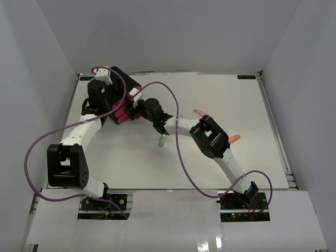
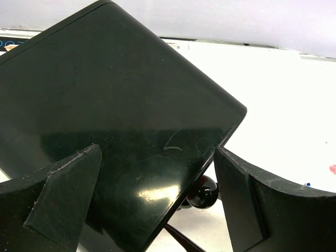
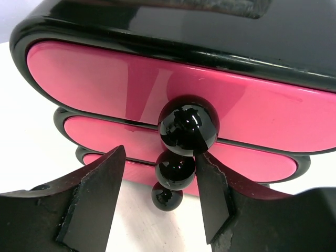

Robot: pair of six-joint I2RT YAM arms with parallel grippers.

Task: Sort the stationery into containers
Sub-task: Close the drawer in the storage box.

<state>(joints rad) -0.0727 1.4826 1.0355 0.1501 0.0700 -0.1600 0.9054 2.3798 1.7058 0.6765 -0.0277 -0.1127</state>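
Drawer-opening step, apparently: your right hand (image 3: pixel 160 155) sat unclenched at the middle knob (image 3: pixel 188 126), left hand (image 2: pixel 157 151) spread wide beside the box (image 2: pixel 105 89); grip next.

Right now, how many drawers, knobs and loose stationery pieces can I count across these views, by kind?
Pink drawers: 3
Black knobs: 3
Loose stationery pieces in the top view: 3 (pink piece, orange piece, green piece)
Total: 9, though more may be hidden.
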